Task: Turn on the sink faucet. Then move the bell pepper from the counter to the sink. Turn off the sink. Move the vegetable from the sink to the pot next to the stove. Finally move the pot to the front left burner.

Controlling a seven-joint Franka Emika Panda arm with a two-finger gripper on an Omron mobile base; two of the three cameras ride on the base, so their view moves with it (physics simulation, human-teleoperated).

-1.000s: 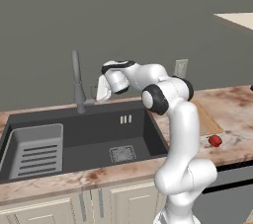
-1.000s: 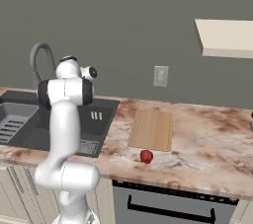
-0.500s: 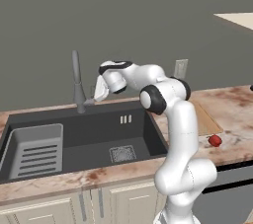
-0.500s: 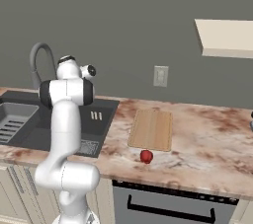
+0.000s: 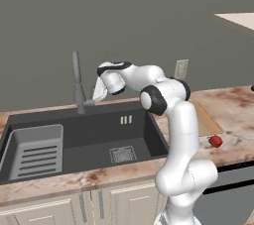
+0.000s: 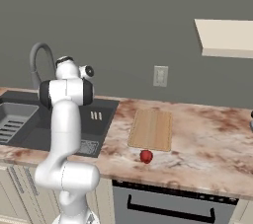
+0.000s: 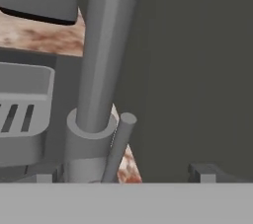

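Reaching across the sink (image 5: 94,135), the arm holds its jaws (image 5: 97,91) spread wide and empty just beside the base of the sink faucet (image 5: 76,83), with the thin side lever (image 7: 117,144) right in front of them and between the two tips in the hand view; whether a tip touches the lever cannot be told. Below the jaws lies the dark basin with its square drain grate (image 5: 122,154), and beyond them, on the basin's far side, the lighter slotted tray insert (image 5: 37,150). The marbled pinkish surface (image 6: 207,139) runs along a plain dark grey wall (image 6: 123,20) carrying a pale outlet plate (image 6: 160,76), over cream panelled cabinets (image 5: 99,204). Well apart from the jaws, on the arm's other side, the bell pepper (image 6: 146,156) sits on the surface near its front edge, just beside a wooden cutting board (image 6: 152,129). A cream shelf (image 6: 227,38) juts from the wall high above that end.
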